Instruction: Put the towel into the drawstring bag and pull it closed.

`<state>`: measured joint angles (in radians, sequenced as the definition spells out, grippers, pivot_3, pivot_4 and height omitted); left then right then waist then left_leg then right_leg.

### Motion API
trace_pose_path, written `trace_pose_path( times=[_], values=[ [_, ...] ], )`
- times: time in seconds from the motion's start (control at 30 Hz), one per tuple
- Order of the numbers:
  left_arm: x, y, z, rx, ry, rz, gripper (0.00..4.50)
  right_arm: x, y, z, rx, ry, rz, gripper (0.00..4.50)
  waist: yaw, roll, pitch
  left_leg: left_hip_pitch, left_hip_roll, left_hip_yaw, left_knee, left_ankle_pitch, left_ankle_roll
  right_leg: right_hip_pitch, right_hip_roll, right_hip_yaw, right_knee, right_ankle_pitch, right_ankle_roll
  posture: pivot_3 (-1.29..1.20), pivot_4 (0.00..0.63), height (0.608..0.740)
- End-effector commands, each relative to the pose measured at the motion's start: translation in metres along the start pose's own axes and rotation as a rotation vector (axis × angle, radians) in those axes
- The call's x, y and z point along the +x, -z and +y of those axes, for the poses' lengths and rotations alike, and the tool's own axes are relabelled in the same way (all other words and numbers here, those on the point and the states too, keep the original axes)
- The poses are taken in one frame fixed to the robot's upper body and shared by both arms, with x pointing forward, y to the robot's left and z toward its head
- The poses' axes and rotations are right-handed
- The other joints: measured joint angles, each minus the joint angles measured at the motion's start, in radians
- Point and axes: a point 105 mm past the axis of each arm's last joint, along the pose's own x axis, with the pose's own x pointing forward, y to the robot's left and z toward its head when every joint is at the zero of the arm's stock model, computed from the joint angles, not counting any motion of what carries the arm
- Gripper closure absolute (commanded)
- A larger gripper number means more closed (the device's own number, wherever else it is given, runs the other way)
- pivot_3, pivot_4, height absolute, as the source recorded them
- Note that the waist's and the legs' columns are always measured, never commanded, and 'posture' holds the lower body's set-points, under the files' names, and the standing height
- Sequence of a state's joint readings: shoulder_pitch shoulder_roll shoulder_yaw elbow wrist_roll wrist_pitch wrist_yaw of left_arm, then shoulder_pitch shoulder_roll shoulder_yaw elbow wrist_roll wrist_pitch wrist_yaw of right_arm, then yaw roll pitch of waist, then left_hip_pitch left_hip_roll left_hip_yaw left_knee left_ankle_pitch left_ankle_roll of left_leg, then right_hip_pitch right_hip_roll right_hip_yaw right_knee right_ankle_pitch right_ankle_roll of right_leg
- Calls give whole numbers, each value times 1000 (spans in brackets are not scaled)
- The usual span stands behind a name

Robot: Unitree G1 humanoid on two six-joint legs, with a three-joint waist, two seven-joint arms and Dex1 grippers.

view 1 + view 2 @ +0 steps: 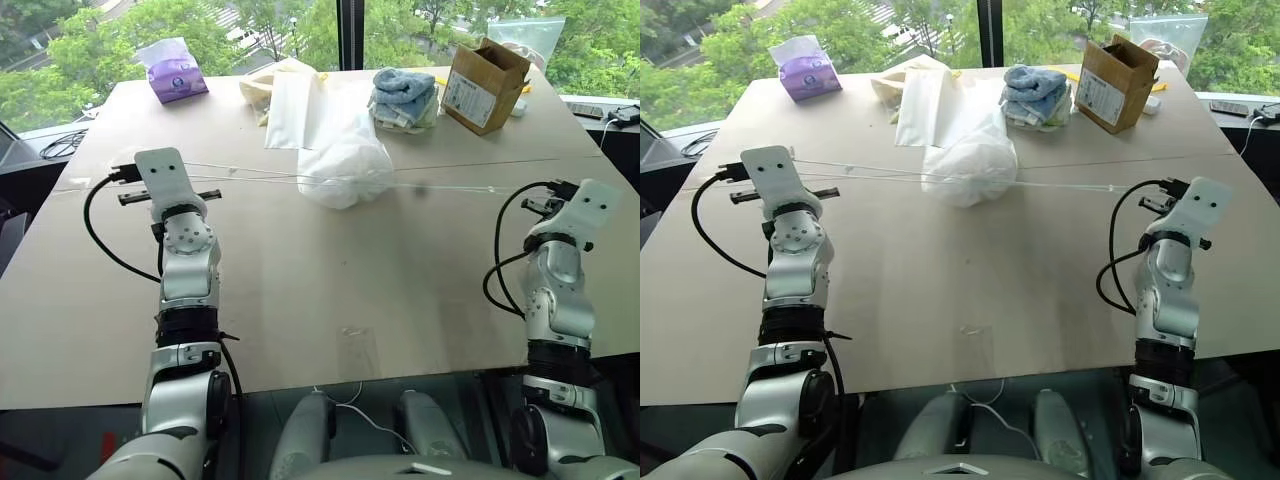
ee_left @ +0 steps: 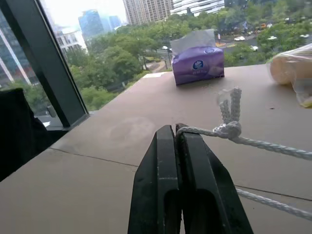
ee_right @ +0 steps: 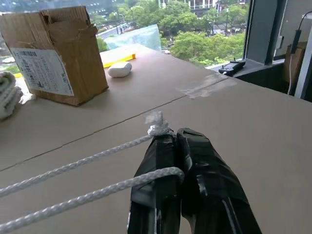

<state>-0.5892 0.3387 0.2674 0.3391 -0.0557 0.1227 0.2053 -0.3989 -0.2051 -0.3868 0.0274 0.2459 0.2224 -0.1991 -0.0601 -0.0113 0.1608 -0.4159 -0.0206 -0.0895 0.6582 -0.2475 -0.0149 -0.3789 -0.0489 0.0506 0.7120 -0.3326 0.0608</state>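
No readable text for us: the cardboard box (image 1: 485, 85) has a white label, print too small, and the purple tissue pack (image 1: 177, 77) logo is unclear. The drawstring bag (image 1: 345, 170) sits bulging mid-worktop (image 1: 320, 290), well apart from both sets of fingers. Left gripper (image 2: 176, 134) and right gripper (image 3: 176, 139) each pinch a cord (image 3: 73, 168) tight.

Silver-grey jointed arms, white wrist housings, looping black cables, black-fingered left gripper (image 2: 176, 141) and right gripper (image 3: 176, 146).
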Motion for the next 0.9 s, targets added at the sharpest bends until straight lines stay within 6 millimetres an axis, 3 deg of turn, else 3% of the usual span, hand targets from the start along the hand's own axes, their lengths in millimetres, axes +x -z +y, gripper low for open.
trace_pose_path(
  times=[0.03, 0.1, 0.2, 0.23, 0.33, 0.5, 0.57, 0.73, 0.9],
  values=[
    [-21, -11, -48, -88, 394, -60, 4462, -17, -23, 34, 15, -391, -33, 4500, -1, 0, 0, 0, 0, 0, 0, 0, 0, 0, 0, 0, 0, 0, 0, 0, 150, 740],
    [-48, 3, -73, -101, 619, -9, 4462, -47, -7, 61, -49, -687, 67, 4500, -6, 1, -1, 1, 0, 1, -3, 0, 0, 1, 0, 1, -2, 0, 0, 0, 150, 740],
    [-80, 19, -84, -122, 832, 76, 4462, -97, 20, 73, -208, -1024, 232, 4500, -13, 1, -1, 1, 1, 1, -5, 0, 0, 1, 1, 1, -3, 0, 0, 0, 150, 740],
    [-86, 23, -84, -128, 875, 104, 4230, -107, 26, 71, -251, -1080, 275, 3838, -13, 1, -1, 2, 2, 1, -5, 0, 0, 1, 2, 1, -3, 0, 0, 0, 150, 740],
    [-96, 30, -79, -102, 942, 158, 3210, -120, 35, 62, -315, -1165, 350, 2590, -10, 1, 0, 2, 4, 1, -3, -2, 4, 1, 2, 1, -2, 0, 0, 0, 150, 740],
    [-112, 41, -52, -44, 1067, 242, 909, -112, 29, 33, -320, -1134, 346, 291, 2, 0, 0, 11, 3, 0, -1, -3, 5, 12, 2, 1, -4, 0, 0, 0, 150, 740],
    [-128, 43, -42, -27, 1144, 280, 24, -120, 31, 18, -318, -1175, 396, 282, 8, 1, 0, 15, 4, 0, -6, -3, 5, 17, 2, 0, -9, 0, 0, 0, 150, 740],
    [-153, 58, -14, 81, 1225, 398, 24, -132, 34, -17, -319, -1215, 454, 282, 22, 1, 0, 17, 6, 0, -10, -4, 5, 20, 1, 0, -16, 0, 0, 0, 150, 740],
    [-159, 55, -4, 117, 1256, 386, 24, -133, 25, -37, -304, -1271, 415, 282, 22, 2, 0, 22, 6, 1, -9, -4, 6, 26, 1, 0, -17, 0, -1, 0, 150, 740]
  ],
)
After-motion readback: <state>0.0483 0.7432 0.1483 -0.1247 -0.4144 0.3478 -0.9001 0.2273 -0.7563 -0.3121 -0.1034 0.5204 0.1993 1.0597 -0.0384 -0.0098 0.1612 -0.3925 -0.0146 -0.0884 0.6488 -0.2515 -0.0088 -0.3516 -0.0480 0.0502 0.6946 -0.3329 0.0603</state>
